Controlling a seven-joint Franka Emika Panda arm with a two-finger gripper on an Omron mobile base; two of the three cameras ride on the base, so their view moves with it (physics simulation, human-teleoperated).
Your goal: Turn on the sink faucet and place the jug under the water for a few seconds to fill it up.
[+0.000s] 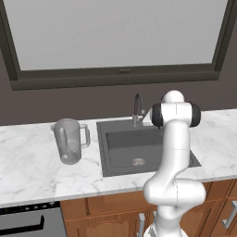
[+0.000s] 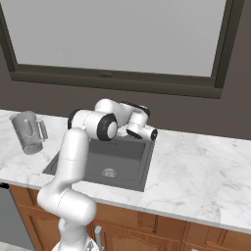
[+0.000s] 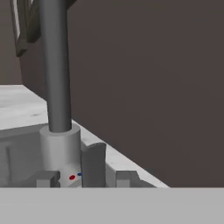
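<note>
Currently, reading left to right: the jug (image 1: 70,140) stands upright on the tabletop (image 1: 28,162), well left of the sink (image 1: 139,148), handle facing the basin. At the sink's back rim rises the sink faucet (image 1: 137,110); its vertical stem (image 3: 54,65) stands directly ahead of my jaws (image 3: 83,179), the upright lever (image 3: 94,164) between the tips. Whether they pinch it, I cannot tell. No water runs. Nothing obstructs.
</note>
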